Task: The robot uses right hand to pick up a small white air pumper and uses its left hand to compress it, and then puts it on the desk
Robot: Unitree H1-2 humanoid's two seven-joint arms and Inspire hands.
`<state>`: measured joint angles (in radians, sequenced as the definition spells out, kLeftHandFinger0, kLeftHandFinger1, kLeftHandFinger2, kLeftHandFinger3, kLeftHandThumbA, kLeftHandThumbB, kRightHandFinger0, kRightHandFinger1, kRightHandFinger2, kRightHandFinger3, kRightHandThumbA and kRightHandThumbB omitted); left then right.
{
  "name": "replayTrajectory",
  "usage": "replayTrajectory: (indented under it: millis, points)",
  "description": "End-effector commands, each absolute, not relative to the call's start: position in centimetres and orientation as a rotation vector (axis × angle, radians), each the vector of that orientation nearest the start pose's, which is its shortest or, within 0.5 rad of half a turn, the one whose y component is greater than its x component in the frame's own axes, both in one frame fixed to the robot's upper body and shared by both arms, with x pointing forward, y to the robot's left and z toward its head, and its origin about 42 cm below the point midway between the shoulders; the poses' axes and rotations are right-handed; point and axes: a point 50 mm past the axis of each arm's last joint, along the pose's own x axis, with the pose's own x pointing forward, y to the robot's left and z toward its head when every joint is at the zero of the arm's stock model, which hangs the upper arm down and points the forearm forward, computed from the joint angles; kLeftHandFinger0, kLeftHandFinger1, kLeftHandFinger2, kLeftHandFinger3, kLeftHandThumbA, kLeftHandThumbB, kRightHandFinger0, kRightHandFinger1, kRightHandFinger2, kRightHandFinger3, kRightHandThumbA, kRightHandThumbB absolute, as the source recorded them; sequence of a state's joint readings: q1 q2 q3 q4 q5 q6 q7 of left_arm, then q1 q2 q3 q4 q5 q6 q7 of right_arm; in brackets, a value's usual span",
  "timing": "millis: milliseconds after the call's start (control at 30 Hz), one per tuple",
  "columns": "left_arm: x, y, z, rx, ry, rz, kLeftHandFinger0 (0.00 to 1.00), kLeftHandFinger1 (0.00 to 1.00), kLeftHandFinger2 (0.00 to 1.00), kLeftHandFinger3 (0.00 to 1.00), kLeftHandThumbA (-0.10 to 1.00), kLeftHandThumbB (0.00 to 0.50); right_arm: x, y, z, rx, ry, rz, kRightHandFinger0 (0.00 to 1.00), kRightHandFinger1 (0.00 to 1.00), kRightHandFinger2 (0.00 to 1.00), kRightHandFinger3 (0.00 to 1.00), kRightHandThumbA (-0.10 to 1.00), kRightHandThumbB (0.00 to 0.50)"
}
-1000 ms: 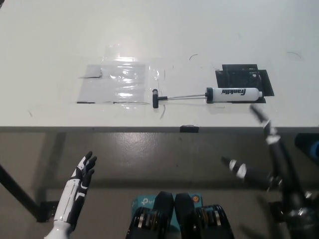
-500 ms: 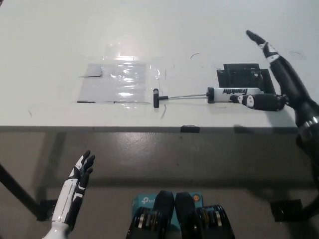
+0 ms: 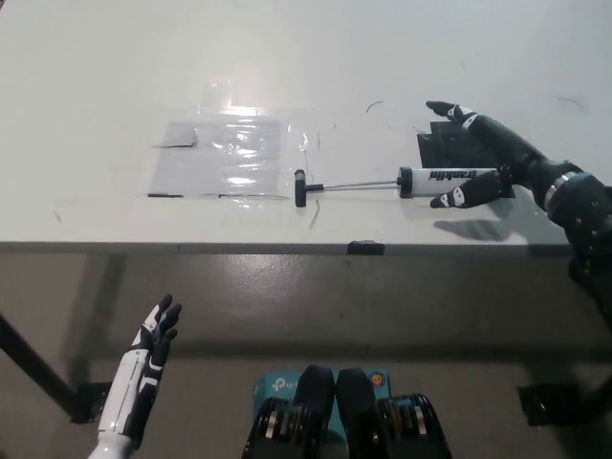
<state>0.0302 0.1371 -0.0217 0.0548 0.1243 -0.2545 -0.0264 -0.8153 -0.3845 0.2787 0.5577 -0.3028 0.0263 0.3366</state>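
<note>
Your right hand [image 3: 483, 163], item one, has dropped from above the black patch [image 3: 442, 148] to straddle the pump [image 3: 448, 176] barrel at 3 o'clock, fingers spread and seemingly not yet closed (left hand [image 3: 143, 368] idles open at 7 o'clock below the desk [image 3: 115, 76]), so grasping comes next.

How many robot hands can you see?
2. The black right hand is open over the pump on the table. The white left hand waits, open, at the lower left.
</note>
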Motion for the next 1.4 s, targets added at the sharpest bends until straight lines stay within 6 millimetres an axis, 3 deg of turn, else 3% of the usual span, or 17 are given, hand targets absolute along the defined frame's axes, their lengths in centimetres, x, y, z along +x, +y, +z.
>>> replayTrajectory:
  millis: [0,100,300,667,733,933,1033,1367]
  points:
    - [26.9,25.0,10.1,0.261,-0.231,-0.091,1.0,1.0,1.0,1.0,1.0,0.148,53.1,-24.1,29.8,-0.875,-0.115,0.466,1.0,1.0,1.0,1.0,1.0,0.308]
    - [26.7,25.0,9.9,0.257,-0.221,-0.094,1.0,1.0,1.0,1.0,1.0,0.146,53.8,-24.3,29.9,-0.83,-0.091,0.469,1.0,1.0,1.0,1.0,1.0,0.329]
    - [26.5,25.2,9.9,0.266,-0.216,-0.095,1.0,1.0,1.0,1.0,1.0,0.145,54.6,-24.1,30.4,-0.815,-0.066,0.469,1.0,1.0,1.0,1.0,1.0,0.323]
    - [26.5,25.1,9.7,0.267,-0.222,-0.109,1.0,1.0,1.0,1.0,1.0,0.135,56.0,-23.3,30.6,-0.86,-0.017,0.472,1.0,1.0,1.0,1.0,1.0,0.378]
    - [26.4,25.2,9.7,0.27,-0.219,-0.109,1.0,1.0,1.0,1.0,1.0,0.157,56.3,-23.0,30.5,-0.879,-0.001,0.48,1.0,1.0,1.0,1.0,1.0,0.405]
    - [26.4,25.3,9.9,0.276,-0.222,-0.109,1.0,1.0,1.0,1.0,1.0,0.163,57.4,-22.0,31.0,-0.999,0.055,0.503,1.0,1.0,1.0,1.0,1.0,0.398]
    - [26.4,25.4,10.0,0.278,-0.221,-0.109,1.0,1.0,1.0,1.0,1.0,0.168,57.8,-21.7,31.3,-1.051,0.075,0.515,1.0,1.0,1.0,1.0,1.0,0.42]
    - [26.4,25.6,10.4,0.284,-0.232,-0.105,1.0,1.0,1.0,1.0,1.0,0.17,58.6,-20.8,33.9,-1.095,0.098,0.571,1.0,1.0,1.0,1.0,1.0,0.347]
